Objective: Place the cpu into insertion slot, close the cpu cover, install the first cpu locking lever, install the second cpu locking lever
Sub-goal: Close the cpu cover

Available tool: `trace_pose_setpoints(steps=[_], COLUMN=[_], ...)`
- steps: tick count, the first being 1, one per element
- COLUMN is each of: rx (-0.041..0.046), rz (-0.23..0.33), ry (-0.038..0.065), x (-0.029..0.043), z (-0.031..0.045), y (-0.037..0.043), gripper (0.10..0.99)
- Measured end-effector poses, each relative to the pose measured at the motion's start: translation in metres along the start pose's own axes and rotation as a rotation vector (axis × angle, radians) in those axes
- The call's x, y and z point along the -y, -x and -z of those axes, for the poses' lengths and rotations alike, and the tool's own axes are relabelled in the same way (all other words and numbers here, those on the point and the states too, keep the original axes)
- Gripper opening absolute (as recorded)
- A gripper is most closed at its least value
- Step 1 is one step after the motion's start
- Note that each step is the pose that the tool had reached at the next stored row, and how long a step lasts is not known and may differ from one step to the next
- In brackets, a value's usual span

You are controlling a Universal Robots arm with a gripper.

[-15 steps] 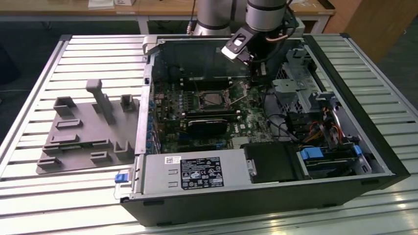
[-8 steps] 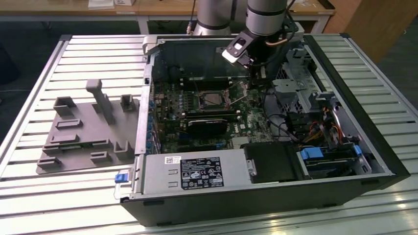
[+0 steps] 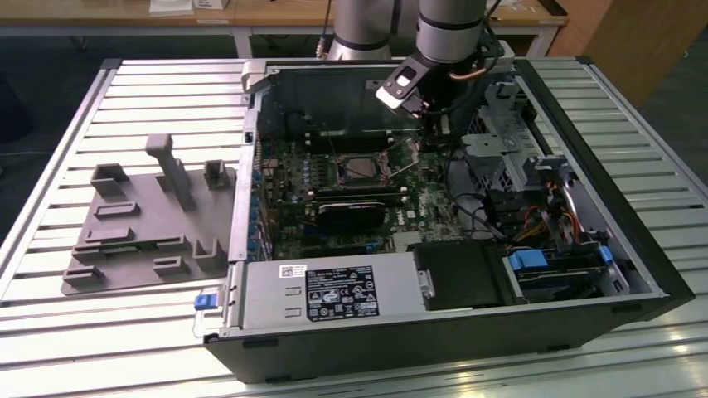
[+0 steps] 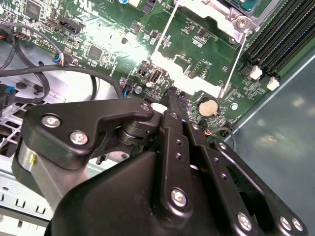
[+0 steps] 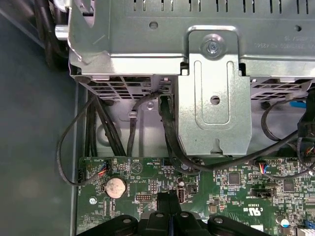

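In the exterior view, the cpu (image 3: 361,169) shows as a dark square in the socket at the middle of the green motherboard. The silvery cpu cover (image 3: 337,168) stands open beside it. My gripper (image 3: 439,128) hangs inside the open case, toward the exterior view's right of the socket and a little behind it. In both wrist views its black fingers (image 4: 174,98) (image 5: 170,200) are pressed together with nothing between them, just above the board near a coin battery (image 5: 115,187). Two thin wire levers (image 4: 162,29) (image 4: 235,64) stretch out from the socket's corner.
A metal drive cage (image 5: 211,98) with black cables beneath it faces the fingers. Memory slots (image 4: 275,44) run beside the socket. The power supply (image 3: 321,294) fills the case's front. A grey fixture plate (image 3: 144,224) lies on the slatted table at the exterior view's left.
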State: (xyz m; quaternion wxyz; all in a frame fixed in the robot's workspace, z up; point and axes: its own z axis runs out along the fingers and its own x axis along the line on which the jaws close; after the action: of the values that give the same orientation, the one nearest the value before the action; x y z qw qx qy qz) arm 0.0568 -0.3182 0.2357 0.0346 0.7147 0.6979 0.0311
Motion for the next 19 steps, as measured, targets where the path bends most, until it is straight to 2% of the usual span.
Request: trace_pose_setpoints(steps=[2, 3, 5, 7, 10, 13, 14, 19], rx=[0.0, -0.0001, 0.0007, 0.0013, 0.0021, 0.0029, 0.0032, 0.0032], rz=[0.0, 0.0, 0.0, 0.0, 0.001, 0.001, 0.001, 0.001], ry=[-0.002, -0.008, -0.029, -0.057, -0.087, -0.128, -0.134, -0.137], x=[-0.0001, -0.0001, -0.0006, -0.0012, -0.0017, -0.0025, -0.0025, -0.0025], z=[0.0, -0.0001, -0.0002, -0.0003, -0.0005, -0.0007, -0.0007, -0.0007], y=[0.0, 0.0, 0.0, 0.0, 0.0, -0.0001, -0.0001, -0.0001], gripper=[0.102, 0.102, 0.102, 0.102, 0.102, 0.102, 0.102, 0.102])
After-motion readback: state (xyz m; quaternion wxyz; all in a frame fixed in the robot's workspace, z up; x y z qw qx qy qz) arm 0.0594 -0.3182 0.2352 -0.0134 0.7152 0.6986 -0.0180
